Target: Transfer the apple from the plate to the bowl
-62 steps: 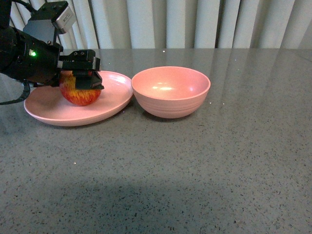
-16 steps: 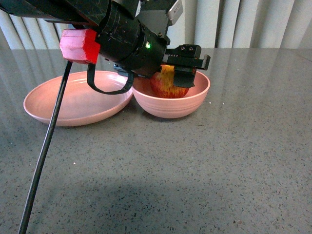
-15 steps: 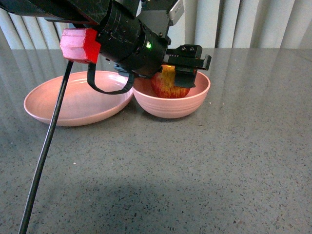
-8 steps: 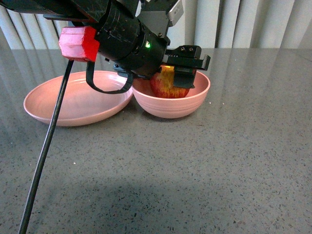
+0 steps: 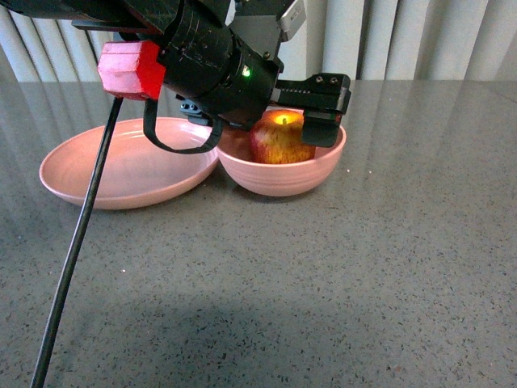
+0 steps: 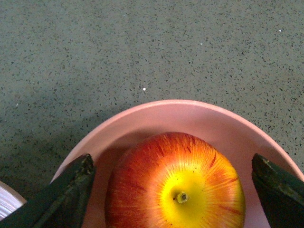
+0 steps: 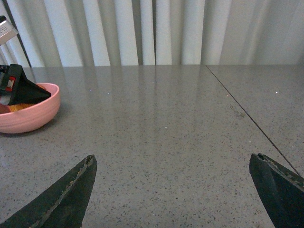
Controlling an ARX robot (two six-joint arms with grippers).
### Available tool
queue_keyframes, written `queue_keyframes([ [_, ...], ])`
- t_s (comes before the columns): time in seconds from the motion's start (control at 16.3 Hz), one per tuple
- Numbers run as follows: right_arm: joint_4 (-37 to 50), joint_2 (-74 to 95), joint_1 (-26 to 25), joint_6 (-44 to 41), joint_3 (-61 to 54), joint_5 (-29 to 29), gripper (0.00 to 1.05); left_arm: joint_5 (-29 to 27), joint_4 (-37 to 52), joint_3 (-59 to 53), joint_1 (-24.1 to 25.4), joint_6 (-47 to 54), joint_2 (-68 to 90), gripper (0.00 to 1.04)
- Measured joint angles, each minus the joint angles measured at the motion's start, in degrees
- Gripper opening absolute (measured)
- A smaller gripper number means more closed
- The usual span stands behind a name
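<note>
The red and yellow apple (image 5: 281,139) sits inside the deep pink bowl (image 5: 283,174), stem dimple up. My left gripper (image 5: 311,109) hovers just above it, open, its fingers spread clear of the fruit on either side. In the left wrist view the apple (image 6: 175,183) fills the bowl (image 6: 190,116), with both fingertips (image 6: 71,190) apart from it. The shallow pink plate (image 5: 121,166) lies bare to the left of the bowl. My right gripper (image 7: 173,190) is open over bare table, far from the bowl (image 7: 26,111).
A black rod (image 5: 77,242) with a red block (image 5: 129,69) on the left arm slants down across the front left. The grey speckled tabletop (image 5: 323,283) spreads around the dishes. Pale vertical curtains (image 5: 404,36) stand behind the table. A seam (image 7: 251,118) crosses the table on the right.
The left gripper carried the apple from the plate into the bowl, then let it go. Since half a second ago its fingers have spread and lifted slightly, leaving the apple resting free.
</note>
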Motion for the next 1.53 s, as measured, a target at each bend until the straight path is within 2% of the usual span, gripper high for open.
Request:
queue_keyframes([
  [0.43, 0.0, 0.0, 0.0, 0.0, 0.0, 0.0, 0.98, 0.3, 1.3, 0.1, 0.0, -0.5, -2.8, 0.98],
  [0.67, 0.0, 0.0, 0.0, 0.0, 0.0, 0.0, 0.98, -1.1, 9.8, -2.5, 1.0, -0.9, -12.9, 0.98],
  [0.92, 0.0, 0.0, 0.0, 0.0, 0.0, 0.0, 0.98, -2.5, 16.7, -13.5, 5.9, -0.4, -29.3, 0.98],
  [1.16, 0.0, 0.0, 0.0, 0.0, 0.0, 0.0, 0.98, -3.0, 16.6, -23.8, 11.7, 1.0, -44.3, 0.98],
  [1.22, 0.0, 0.0, 0.0, 0.0, 0.0, 0.0, 0.98, -10.1, 13.7, -25.6, 11.6, 0.3, -47.6, 0.9],
  [1.28, 0.0, 0.0, 0.0, 0.0, 0.0, 0.0, 0.98, -16.7, 16.5, -30.9, 12.7, -0.2, -51.5, 0.77],
  [1.53, 0.0, 0.0, 0.0, 0.0, 0.0, 0.0, 0.98, -15.1, 23.9, -50.3, 16.9, -1.0, -59.9, 0.34],
])
